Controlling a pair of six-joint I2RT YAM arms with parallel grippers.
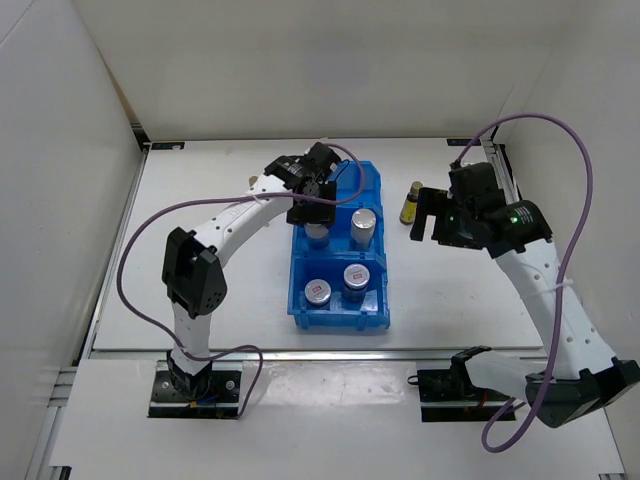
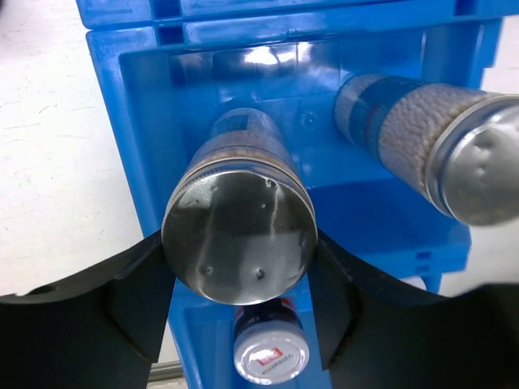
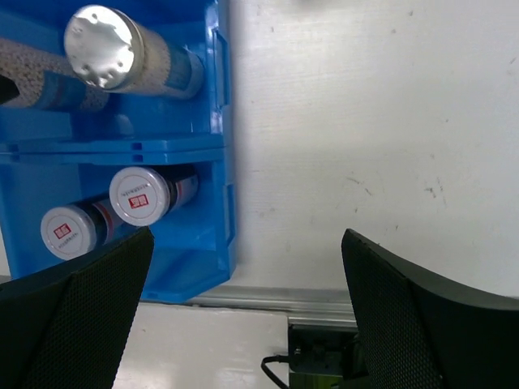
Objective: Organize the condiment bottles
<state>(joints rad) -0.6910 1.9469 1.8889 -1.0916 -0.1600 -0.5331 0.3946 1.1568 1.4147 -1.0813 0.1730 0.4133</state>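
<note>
The left gripper (image 1: 313, 212) hung over the glossy blue plastic bin (image 1: 376, 190). Its matte black fingers (image 2: 134, 300) were on either side of a tall round shaker (image 2: 239, 243), right at its dull silver top, a flat disc pricked with a few small holes. It was opening around that one. The shaker was in the middle compartment, though whether its base touched the bin floor I could not tell.

Just beside it in the same compartment stood the second shaker (image 2: 454, 146), with the same metal cap, a clear wall showing pale grainy filling, and a dark blue label band. In the near compartment sat a squat jar (image 1: 318, 291) and the other jar (image 1: 357, 277), close together, both with flat round white lids bearing a small red mark.

Out on the matte white table (image 1: 200, 300), a slim yellow bottle (image 1: 411, 203) with a tan cap stood upright, right of the bin. The right gripper (image 3: 247, 243) hovered near it, spread wide and holding nothing, and its pads (image 3: 422, 324) showed a fine mesh texture.
</note>
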